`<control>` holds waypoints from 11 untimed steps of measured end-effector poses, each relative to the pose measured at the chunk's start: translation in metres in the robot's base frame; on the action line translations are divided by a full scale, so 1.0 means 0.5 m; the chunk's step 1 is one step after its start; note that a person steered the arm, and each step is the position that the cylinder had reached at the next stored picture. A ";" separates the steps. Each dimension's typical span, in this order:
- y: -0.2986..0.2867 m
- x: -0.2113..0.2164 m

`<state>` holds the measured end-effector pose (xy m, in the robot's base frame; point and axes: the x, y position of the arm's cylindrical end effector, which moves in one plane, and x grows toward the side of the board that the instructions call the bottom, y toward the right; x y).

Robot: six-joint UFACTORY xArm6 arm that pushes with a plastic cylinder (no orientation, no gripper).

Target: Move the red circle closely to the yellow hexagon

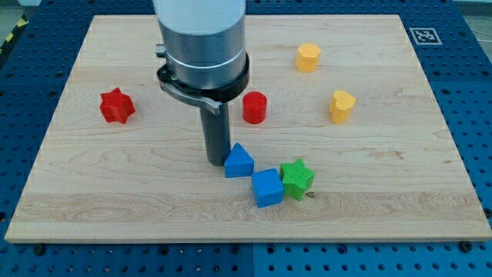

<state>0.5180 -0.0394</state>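
Observation:
The red circle (254,107) stands near the board's middle, just right of the arm's body. The yellow hexagon (308,57) sits up and to the right of it, well apart. My tip (217,160) rests on the board below and left of the red circle, touching or almost touching the left side of a blue triangular block (239,161).
A yellow heart (342,105) lies right of the red circle. A red star (117,105) sits at the view's left. A blue cube (267,187) and a green star (297,178) lie below the blue triangular block. The wooden board (400,192) lies on a blue perforated table.

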 end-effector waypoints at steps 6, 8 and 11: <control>0.021 -0.084; 0.059 -0.146; 0.120 -0.147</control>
<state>0.4447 0.0208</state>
